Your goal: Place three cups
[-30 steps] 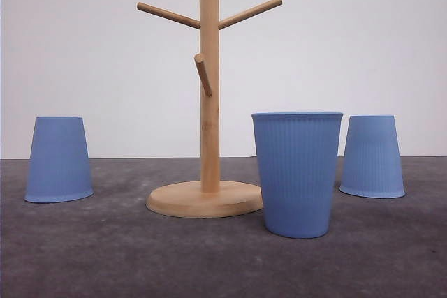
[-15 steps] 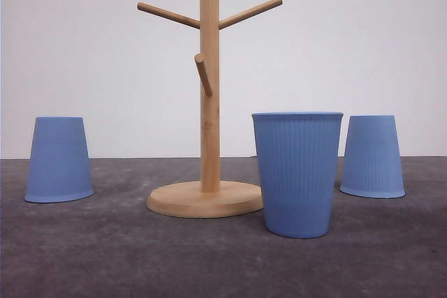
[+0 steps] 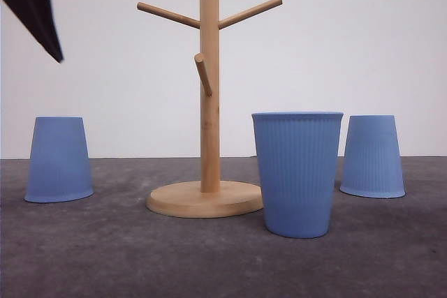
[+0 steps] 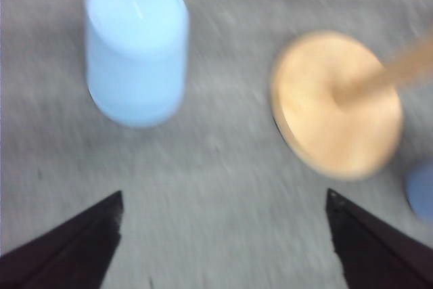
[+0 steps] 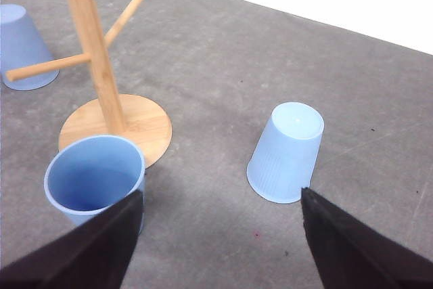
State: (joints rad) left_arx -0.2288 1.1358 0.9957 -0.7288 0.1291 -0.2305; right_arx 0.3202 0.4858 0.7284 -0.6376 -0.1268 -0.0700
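Note:
Three light-blue ribbed cups stand on the dark grey table around a wooden mug tree (image 3: pixel 209 102). One cup (image 3: pixel 59 160) is upside down at the left, one cup (image 3: pixel 297 172) stands upright in front of the tree's base, and one cup (image 3: pixel 372 156) is upside down at the right. A dark finger (image 3: pixel 38 5) of my left arm hangs high at the top left, above the left cup. In the blurred left wrist view my left gripper (image 4: pixel 224 194) is open, with the upside-down cup (image 4: pixel 135 45) ahead of it. My right gripper (image 5: pixel 222 193) is open and empty, between the upright cup (image 5: pixel 95 177) and the upside-down cup (image 5: pixel 287 150).
The tree's round base (image 3: pixel 204 198) touches or nearly touches the upright cup. Three pegs stick out from the post, the lowest peg (image 3: pixel 202 73) pointing forward. A white wall (image 3: pixel 349 47) closes off the back of the table. Bare grey table (image 3: pixel 140 256) lies in front.
A dark finger of my left gripper has come into the front view at the top left. The cups and the mug tree have not moved.

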